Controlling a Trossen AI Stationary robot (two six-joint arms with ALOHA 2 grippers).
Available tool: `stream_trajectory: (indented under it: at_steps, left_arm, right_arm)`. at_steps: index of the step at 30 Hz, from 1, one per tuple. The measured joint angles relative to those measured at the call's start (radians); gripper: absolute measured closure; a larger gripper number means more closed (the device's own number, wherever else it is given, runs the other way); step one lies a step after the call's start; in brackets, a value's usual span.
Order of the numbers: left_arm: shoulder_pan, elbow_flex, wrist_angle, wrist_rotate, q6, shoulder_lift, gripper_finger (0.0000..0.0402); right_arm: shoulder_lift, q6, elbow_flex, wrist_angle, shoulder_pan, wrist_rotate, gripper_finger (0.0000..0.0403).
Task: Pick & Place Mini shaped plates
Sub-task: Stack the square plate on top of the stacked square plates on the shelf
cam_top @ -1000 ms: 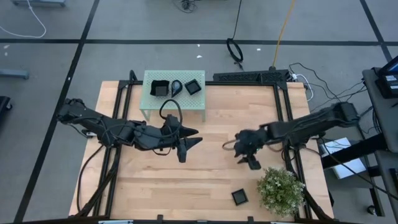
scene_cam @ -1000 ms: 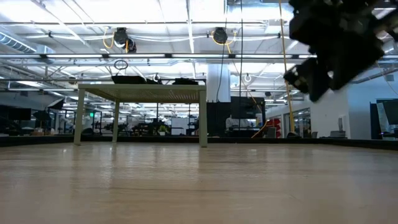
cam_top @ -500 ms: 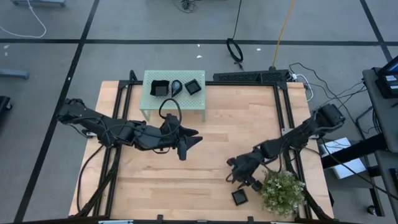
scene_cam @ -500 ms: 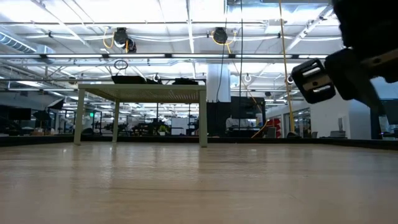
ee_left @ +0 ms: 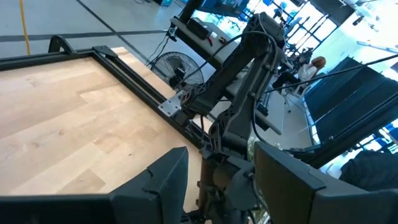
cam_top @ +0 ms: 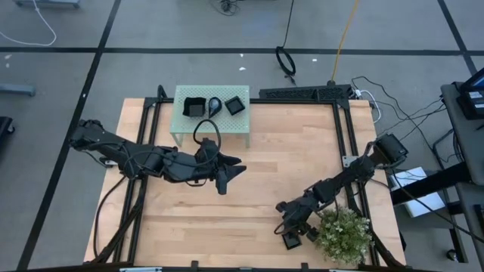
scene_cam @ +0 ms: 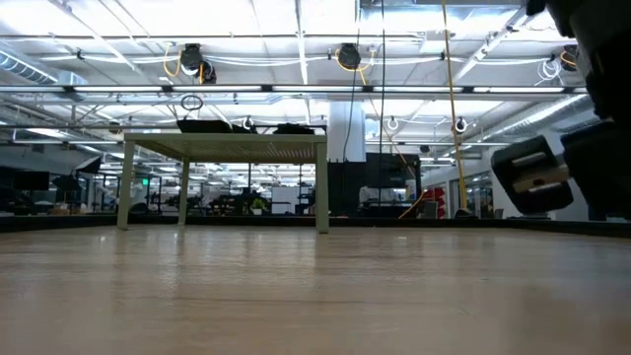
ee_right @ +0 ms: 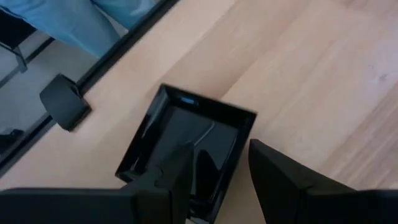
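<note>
One small glossy black square plate (cam_top: 291,241) lies flat on the wooden table near its near edge, beside the plant. My right gripper (cam_top: 290,229) hovers just above it, pointing down and open. In the right wrist view one finger (ee_right: 177,165) stands over the plate's (ee_right: 186,127) hollow and the other (ee_right: 273,168) outside its rim; I see no touch. More black plates, a square one (cam_top: 194,108), a teardrop one (cam_top: 215,106) and another square one (cam_top: 236,106), rest on the green platform (cam_top: 227,128). My left gripper (cam_top: 233,168) waits open at mid-table.
A potted green plant (cam_top: 342,233) stands right next to my right gripper, at the table's near right corner. Black frame rails (cam_top: 349,151) run along the table's sides. Bare wood lies between the two arms. A person's blue-clad legs (ee_right: 93,18) show beyond the table's edge.
My right gripper has travelled from mid-table toward the near edge and come down over the square plate beside the plant. Its arm has swung to reach diagonally across the right rail. The plate has stayed in place.
</note>
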Motion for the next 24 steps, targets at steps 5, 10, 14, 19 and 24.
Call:
stream_trajectory:
  at_steps: [5, 10, 14, 19, 24]
  left_arm:
    - [0.000, 0.000, 0.000, 0.000, 0.000, 0.000, 0.0215]
    - [0.000, 0.000, -0.001, 0.000, 0.002, 0.000, 0.0215]
    - [0.000, 0.000, -0.001, 0.000, 0.008, 0.000, 0.0215]
    - [0.000, 0.000, -0.002, 0.000, 0.029, 0.000, 0.0215]
    - [0.000, 0.000, -0.001, 0.000, 0.070, 0.000, 0.0215]
  right_arm:
    - [0.003, 0.000, 0.000, 0.001, 0.007, 0.002, 0.0266]
    - [0.003, -0.001, 0.000, -0.002, 0.006, 0.031, 0.0308]
    - [0.003, -0.001, 0.000, -0.010, 0.006, 0.078, 0.0369]
    - [0.001, 0.008, 0.000, -0.009, 0.006, 0.075, 0.0392]
    - [-0.036, 0.026, 0.000, -0.019, -0.010, 0.082, 0.0400]
